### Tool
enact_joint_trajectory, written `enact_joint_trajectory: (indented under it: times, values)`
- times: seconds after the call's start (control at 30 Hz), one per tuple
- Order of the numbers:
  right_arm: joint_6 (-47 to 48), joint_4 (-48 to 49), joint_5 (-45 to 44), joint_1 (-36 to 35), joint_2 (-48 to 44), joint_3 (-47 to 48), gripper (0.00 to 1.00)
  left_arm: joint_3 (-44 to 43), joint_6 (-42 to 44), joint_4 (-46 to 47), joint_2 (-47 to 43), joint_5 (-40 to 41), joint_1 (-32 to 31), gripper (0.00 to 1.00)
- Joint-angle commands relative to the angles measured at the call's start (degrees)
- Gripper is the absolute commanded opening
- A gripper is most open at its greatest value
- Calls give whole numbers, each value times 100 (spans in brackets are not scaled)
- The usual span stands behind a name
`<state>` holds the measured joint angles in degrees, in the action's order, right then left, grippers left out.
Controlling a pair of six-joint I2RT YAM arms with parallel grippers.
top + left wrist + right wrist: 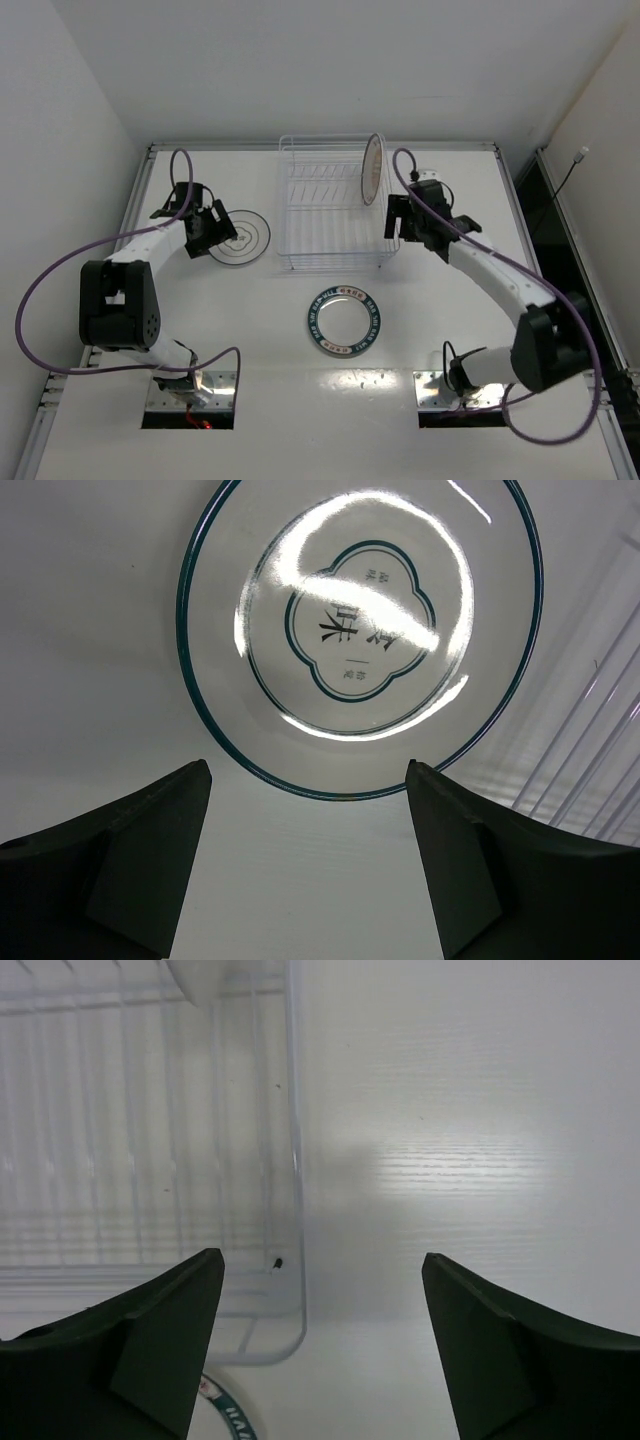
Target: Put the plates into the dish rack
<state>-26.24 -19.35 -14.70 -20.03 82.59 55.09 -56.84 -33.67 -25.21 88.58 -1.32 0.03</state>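
Left gripper [308, 772]: spread wide, empty, over white dark-ringed round plate [360, 630], flat on white worktop [260, 350] beside white wire dish rack [300, 215]; right gripper [320, 1260]: wide, empty; orange-rimmed plate [372, 168] racked upright; risk, I judge: low flat rim slips my grip, plate skids.

White arm links [500, 275], black joints [120, 300], looping purple cables [17, 325], dark wedge-shaped claw fingers [130, 860].
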Motion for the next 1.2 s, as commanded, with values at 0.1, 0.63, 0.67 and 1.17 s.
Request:
enact_joint_trajectory:
  times: [0.1, 0.63, 0.67, 1.17]
  values:
    - [-942, 63, 1361, 87, -1849, -919, 82, -91, 18, 25, -271, -35, 23, 76]
    - [-4767, 2251, 3922, 157, -3311, -4990, 81, -38, 18, 25, -455, 70, 23, 76]
    - [-4768, 2339, 4018, 88, -3189, -4990, 81, -38, 18, 25, -455, 71, 23, 76]
    - [-4451, 2244, 3624, -844, -1596, -4032, 2, -38, 18, 25, -561, 71, 23, 76]
